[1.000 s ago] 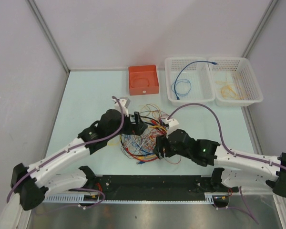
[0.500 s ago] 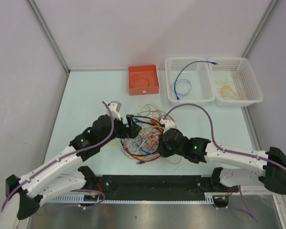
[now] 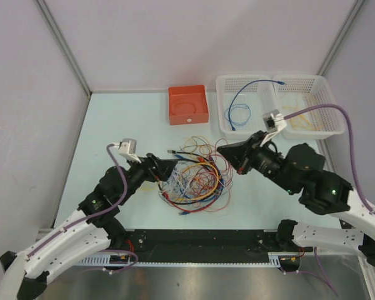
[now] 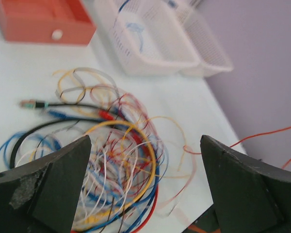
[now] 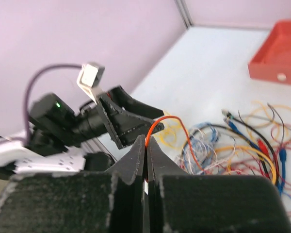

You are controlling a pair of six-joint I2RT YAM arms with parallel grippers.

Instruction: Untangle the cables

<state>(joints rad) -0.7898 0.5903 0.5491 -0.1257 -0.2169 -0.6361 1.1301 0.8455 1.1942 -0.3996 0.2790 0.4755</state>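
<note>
The right gripper (image 5: 146,145), its black jaws pinching a thin orange-red wire (image 5: 167,120), sits at the upper right edge of the tangled heap of red, yellow, blue, white and black cables (image 3: 192,178) mid-frame in the top view. From the jaws, the strand trails leftward into the heap. The left gripper (image 4: 145,145), jaws spread and empty, faces the heap's left side; at upper right, a white mesh basket (image 3: 250,133) holds a blue cable (image 3: 237,114).
</note>
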